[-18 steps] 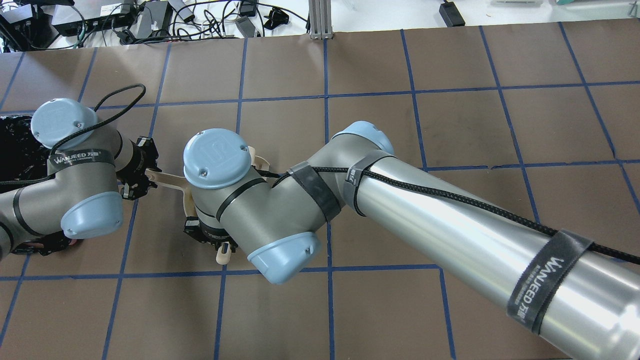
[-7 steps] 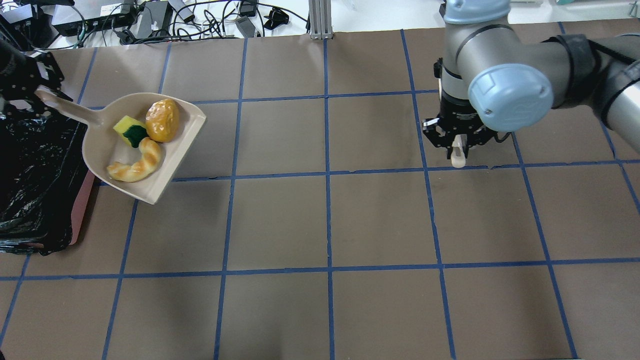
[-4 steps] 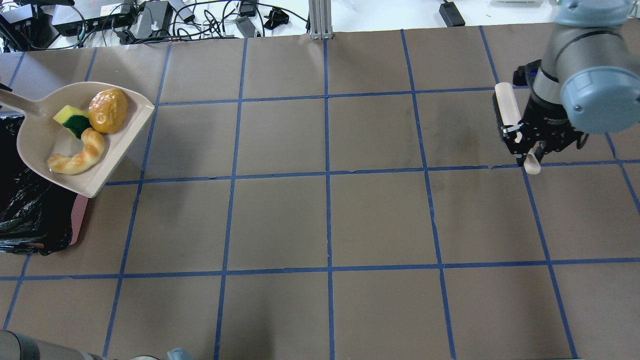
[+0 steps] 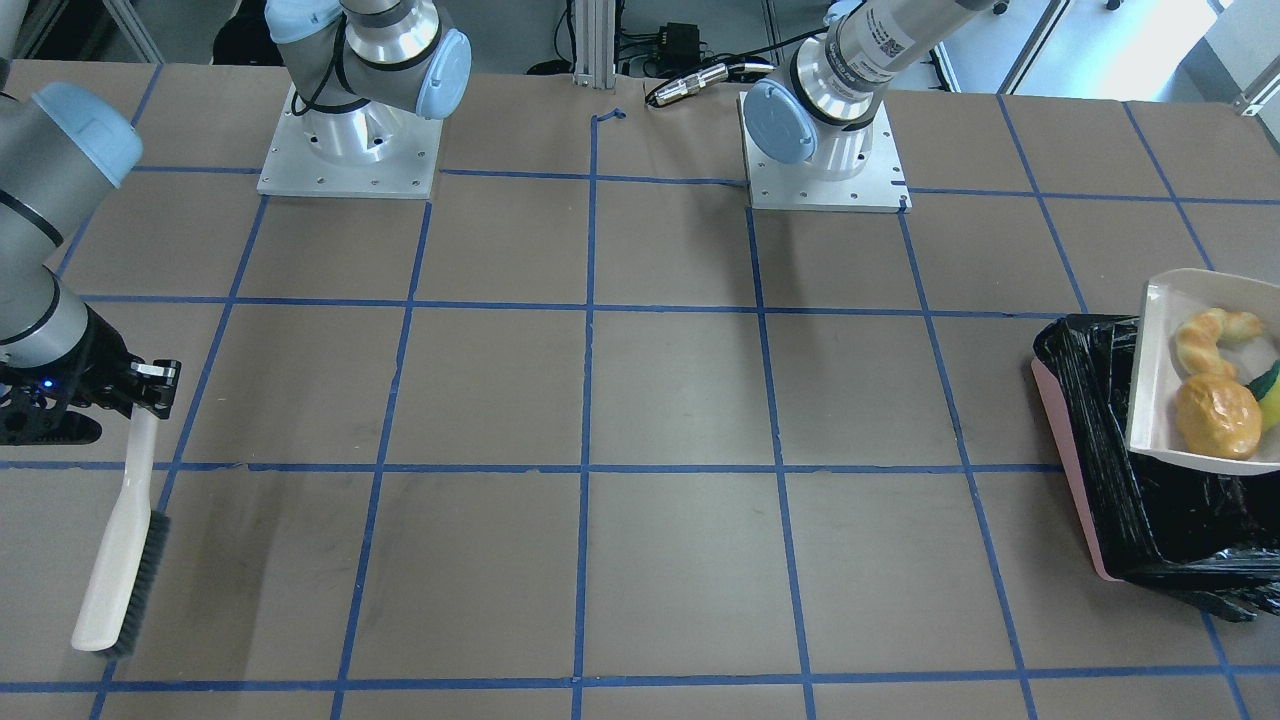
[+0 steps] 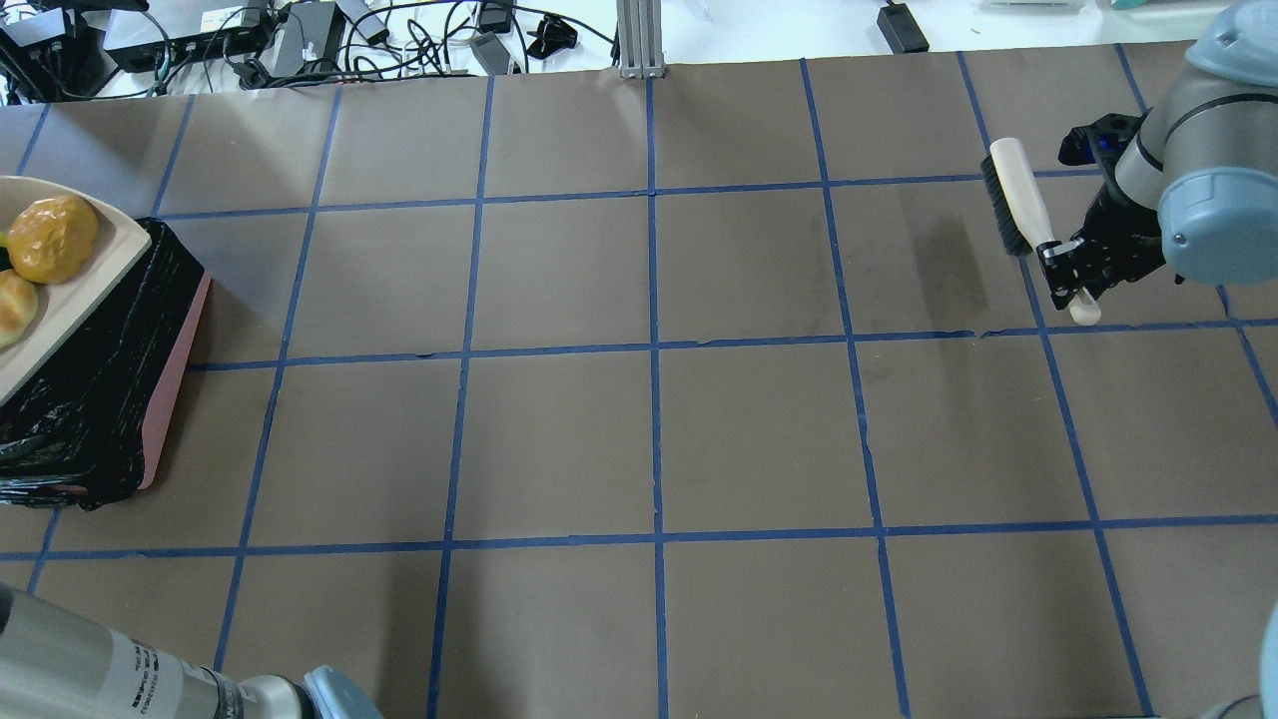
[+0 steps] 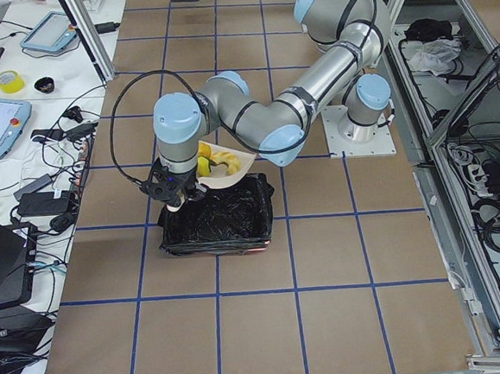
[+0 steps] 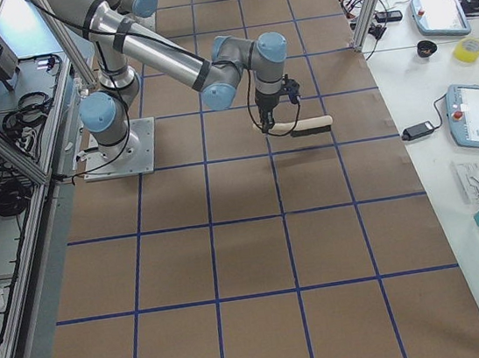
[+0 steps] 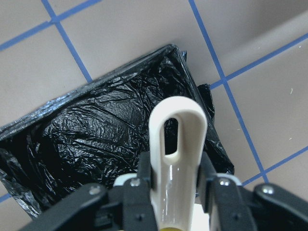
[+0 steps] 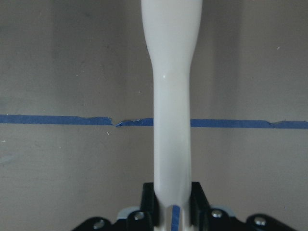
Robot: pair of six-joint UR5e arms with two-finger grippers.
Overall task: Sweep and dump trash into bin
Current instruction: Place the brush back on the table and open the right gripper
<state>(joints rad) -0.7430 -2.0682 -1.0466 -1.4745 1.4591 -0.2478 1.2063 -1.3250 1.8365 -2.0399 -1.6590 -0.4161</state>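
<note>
The beige dustpan [image 4: 1150, 390] is held tilted over the bin [image 4: 1085, 440], a pink-sided box lined with a black bag. It carries the trash: the croissant piece [image 4: 1215, 335], the potato-like lump [image 4: 1217, 415] and the sponge wedge [image 4: 1268, 392] at the view's edge. In the overhead view the dustpan [image 5: 60, 300] and the lump [image 5: 50, 238] show over the bin [image 5: 140, 330]. My left gripper [image 8: 175, 186] is shut on the dustpan handle [image 8: 177, 139], above the black bag [image 8: 96, 134]. My right gripper [image 5: 1068, 268] is shut on the brush [image 5: 1016, 200] handle, far to the right.
The brush [image 4: 125, 550] hangs with its head low over the brown paper with the blue tape grid. The two arm bases [image 4: 350, 150] stand at the robot's edge of the table. Cables and power bricks [image 5: 300, 40] lie beyond the far edge.
My left arm has carried the loaded dustpan leftward until it is over the bin. My right arm has carried the brush far to the right, where it hangs head down.
</note>
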